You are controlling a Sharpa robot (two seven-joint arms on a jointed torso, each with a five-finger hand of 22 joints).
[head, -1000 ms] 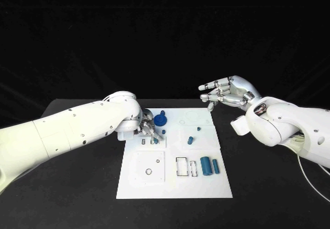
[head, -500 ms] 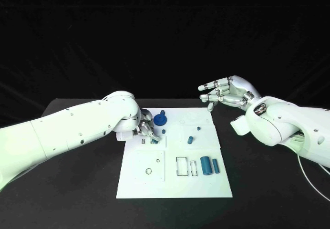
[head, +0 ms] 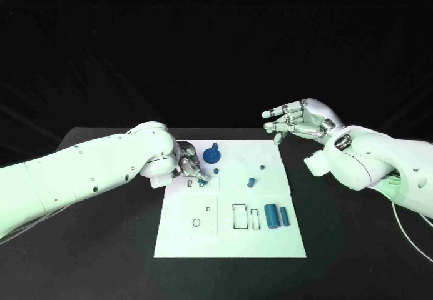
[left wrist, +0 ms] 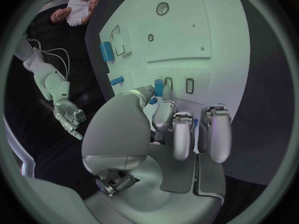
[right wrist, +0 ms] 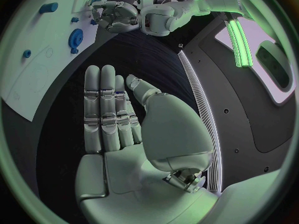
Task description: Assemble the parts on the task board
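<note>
The white task board lies in the middle of the black table. My left hand hovers low over the board's far left part. It pinches a small blue part between thumb and a finger, just above two narrow slots. A blue gear stands right beside that hand. My right hand is raised beyond the board's far right corner, fingers apart and holding nothing. In the right wrist view the palm faces the camera, with the gear and the left hand beyond it.
Two blue cylinders lie on the board's right side beside rectangular recesses. Smaller blue pieces sit in the board's middle right. A round ring mark is on the near left panel.
My left hand has crept slightly over the slots, still pinching the blue part. The right hand has stayed where it was.
</note>
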